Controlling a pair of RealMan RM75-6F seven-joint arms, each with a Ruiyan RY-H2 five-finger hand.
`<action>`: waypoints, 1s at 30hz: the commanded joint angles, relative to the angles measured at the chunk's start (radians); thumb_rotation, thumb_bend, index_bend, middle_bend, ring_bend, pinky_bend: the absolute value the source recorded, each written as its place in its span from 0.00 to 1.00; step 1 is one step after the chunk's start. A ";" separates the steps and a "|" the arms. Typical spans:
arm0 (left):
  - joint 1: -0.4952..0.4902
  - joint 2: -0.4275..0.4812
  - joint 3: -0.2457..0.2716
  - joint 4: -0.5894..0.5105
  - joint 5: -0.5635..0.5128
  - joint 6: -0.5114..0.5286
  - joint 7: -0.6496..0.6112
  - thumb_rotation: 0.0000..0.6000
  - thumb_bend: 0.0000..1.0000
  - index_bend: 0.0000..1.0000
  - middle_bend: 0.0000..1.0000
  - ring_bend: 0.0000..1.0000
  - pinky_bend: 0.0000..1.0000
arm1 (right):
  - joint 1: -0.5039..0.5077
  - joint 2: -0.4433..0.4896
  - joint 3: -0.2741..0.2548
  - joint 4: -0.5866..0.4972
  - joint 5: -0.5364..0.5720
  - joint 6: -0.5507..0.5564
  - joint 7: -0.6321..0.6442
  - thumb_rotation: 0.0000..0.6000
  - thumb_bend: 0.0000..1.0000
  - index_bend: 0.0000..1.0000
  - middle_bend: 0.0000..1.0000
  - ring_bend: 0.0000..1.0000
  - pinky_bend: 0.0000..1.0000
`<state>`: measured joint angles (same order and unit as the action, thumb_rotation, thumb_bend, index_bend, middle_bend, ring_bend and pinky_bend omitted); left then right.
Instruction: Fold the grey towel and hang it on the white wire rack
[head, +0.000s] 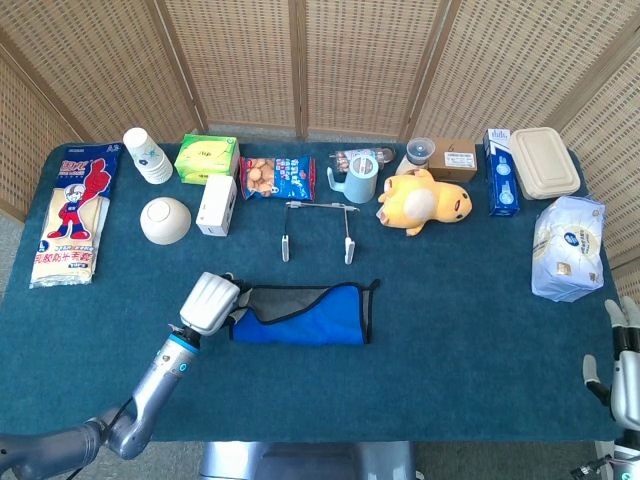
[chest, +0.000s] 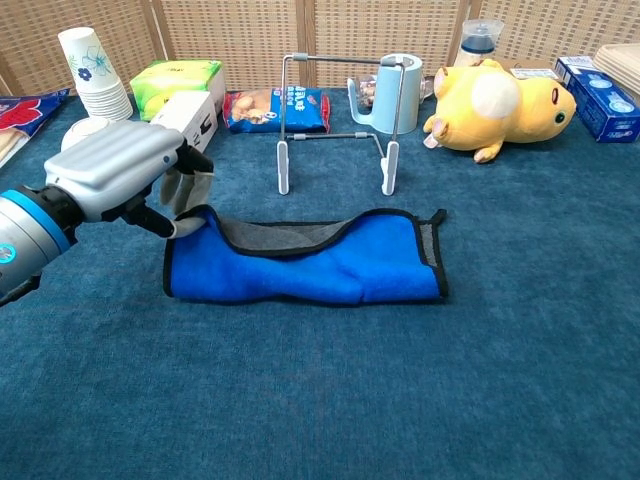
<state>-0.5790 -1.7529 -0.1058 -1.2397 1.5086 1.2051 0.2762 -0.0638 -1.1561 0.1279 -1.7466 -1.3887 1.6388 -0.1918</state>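
Observation:
The towel (chest: 310, 265) (head: 305, 315), grey on one face and blue on the other, lies folded lengthwise on the table with the blue side up and a grey strip showing along its far edge. My left hand (chest: 125, 175) (head: 210, 302) grips the towel's left corner, lifted slightly off the cloth. The white wire rack (chest: 335, 120) (head: 318, 228) stands upright just behind the towel. My right hand (head: 622, 360) rests at the table's right front edge, fingers apart and holding nothing.
Along the back stand paper cups (chest: 92, 75), a green box (chest: 180, 82), a white box (chest: 182, 125), a snack bag (chest: 280, 108), a blue mug (chest: 392, 92) and a yellow plush toy (chest: 495, 95). A white bowl (head: 165, 220) sits left of the towel.

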 joint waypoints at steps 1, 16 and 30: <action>-0.001 -0.016 0.008 0.026 -0.001 -0.004 -0.001 1.00 0.45 0.62 0.71 0.64 0.91 | -0.002 0.002 0.000 -0.002 -0.001 0.003 -0.001 1.00 0.39 0.05 0.05 0.00 0.00; 0.000 -0.034 0.017 0.065 0.002 0.008 0.013 1.00 0.37 0.33 0.62 0.58 0.90 | -0.008 0.008 -0.003 -0.009 -0.007 0.011 0.000 1.00 0.39 0.05 0.05 0.00 0.00; 0.015 -0.038 0.012 0.066 -0.023 0.020 0.082 1.00 0.36 0.16 0.49 0.48 0.87 | -0.002 0.005 -0.001 -0.012 -0.006 0.002 -0.009 1.00 0.39 0.05 0.05 0.00 0.00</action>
<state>-0.5662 -1.7909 -0.0934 -1.1695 1.4926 1.2300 0.3487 -0.0661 -1.1513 0.1269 -1.7587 -1.3948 1.6413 -0.2006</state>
